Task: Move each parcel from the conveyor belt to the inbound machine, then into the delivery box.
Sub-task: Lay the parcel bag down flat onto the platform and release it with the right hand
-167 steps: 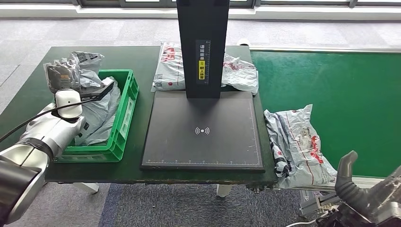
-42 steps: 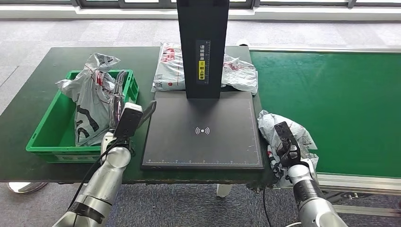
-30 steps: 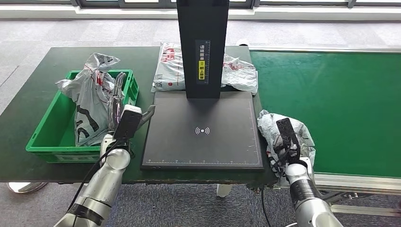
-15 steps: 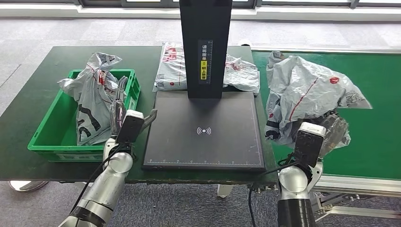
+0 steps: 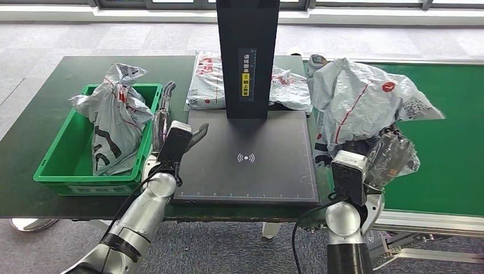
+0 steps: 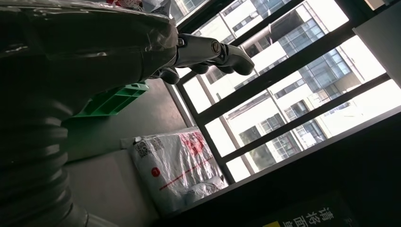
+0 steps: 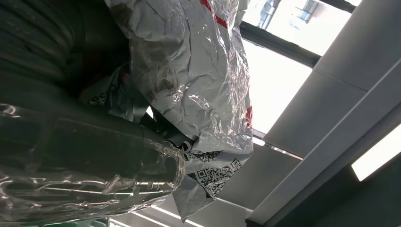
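Head view: right hand (image 5: 383, 161) grips a crumpled grey parcel (image 5: 365, 100) from underneath, held up in the air at abt 2 o'clock of the scanner pad (image 5: 246, 157), over the seam between table (image 5: 34, 123) and green conveyor belt (image 5: 451, 131). Bag hangs loose, flaps spread toward 12 and 3 o'clock. Right wrist view shows the plastic bunched in the grasp w/ a QR label (image 7: 213, 175) on the side facing the cam.

Left hand (image 5: 174, 128) is unclenched, holding nothing, fingers pointing toward 12 o'clock, hovering at the pad's 9 o'clock edge, just beside the green delivery box (image 5: 74, 177). One parcel in box (image 5: 111, 128) sits upright in there. Another parcel behind post (image 5: 208, 80) lies on the table at 12 o'clock of the pad, partly behind the black scanner post (image 5: 247, 57).

Step in hand, as I read it: carry the lifted parcel to the inbound machine. To do it well:
- swing toward 9 o'clock, keep it high enough that the drooping plastic clears the pad's edge
- stay clear of the post; the flaps are wide & could snag
- set down near the pad's centre mark (image 5: 246, 157), label up if poss, bag flattened rather than heaped
- let go only once it rests on the pad; grip looks to be on loose film, so slip is a risk, so move smoothly.
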`<state>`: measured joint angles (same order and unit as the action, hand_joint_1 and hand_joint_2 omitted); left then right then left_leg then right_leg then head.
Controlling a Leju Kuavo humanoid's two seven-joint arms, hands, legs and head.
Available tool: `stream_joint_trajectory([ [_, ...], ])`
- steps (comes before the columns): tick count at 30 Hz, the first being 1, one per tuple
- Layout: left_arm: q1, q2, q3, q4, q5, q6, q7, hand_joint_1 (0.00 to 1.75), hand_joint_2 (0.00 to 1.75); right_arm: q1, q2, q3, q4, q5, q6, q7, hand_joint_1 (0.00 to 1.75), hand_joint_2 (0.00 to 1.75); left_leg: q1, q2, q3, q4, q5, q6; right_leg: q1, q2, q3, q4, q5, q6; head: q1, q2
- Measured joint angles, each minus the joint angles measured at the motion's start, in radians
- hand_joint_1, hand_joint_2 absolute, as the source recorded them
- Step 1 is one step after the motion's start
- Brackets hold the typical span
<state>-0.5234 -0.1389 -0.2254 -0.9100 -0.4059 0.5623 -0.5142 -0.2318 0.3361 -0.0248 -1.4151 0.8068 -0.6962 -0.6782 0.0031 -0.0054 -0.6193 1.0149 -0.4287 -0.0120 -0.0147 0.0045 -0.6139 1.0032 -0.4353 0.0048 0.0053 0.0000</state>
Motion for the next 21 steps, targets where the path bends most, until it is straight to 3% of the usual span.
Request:
stream_joint_trajectory([
  [5, -0.005, -0.005, 0.0, 0.012, 0.0, 0.0, 0.0, 0.0, 1.75, -0.001, 0.0, 0.001, 0.007, 0.01, 0.0, 0.007, 1.75, 1.75, 0.0, 0.0, 0.0, 0.0, 0.0, 0.0, 0.0, 0.0, 0.0, 0.0, -0.001, -0.001, 0.0, 0.0],
  [11, -0.011, -0.01, -0.006, 0.019, 0.0, -0.002, -0.001, 0.0, 1.75, -0.009, 0.001, 0.025, 0.039, 0.112, 0.0, 0.105, 1.75, 1.75, 0.0, 0.0, 0.0, 0.0, 0.0, 0.0, 0.0, 0.0, 0.0, 0.0, -0.001, -0.001, 0.0, 0.0],
  [17, -0.035, -0.035, -0.024, 0.031, -0.003, -0.01, 0.007, 0.0, 1.75, -0.054, 0.01, 0.043, 0.188, 0.238, 0.002, 0.265, 1.75, 1.75, 0.0, 0.0, 0.0, 0.0, 0.0, 0.0, 0.0, 0.0, 0.0, 0.0, 0.0, -0.001, 0.0, 0.0],
  [21, -0.038, -0.053, -0.031, 0.015, -0.007, -0.01, 0.021, 0.0, 1.75, -0.107, 0.017, 0.044, 0.323, 0.192, 0.002, 0.296, 1.75, 1.75, 0.0, 0.0, 0.0, 0.0, 0.0, 0.0, 0.0, 0.0, 0.0, 0.0, 0.0, -0.001, 0.0, 0.0],
])
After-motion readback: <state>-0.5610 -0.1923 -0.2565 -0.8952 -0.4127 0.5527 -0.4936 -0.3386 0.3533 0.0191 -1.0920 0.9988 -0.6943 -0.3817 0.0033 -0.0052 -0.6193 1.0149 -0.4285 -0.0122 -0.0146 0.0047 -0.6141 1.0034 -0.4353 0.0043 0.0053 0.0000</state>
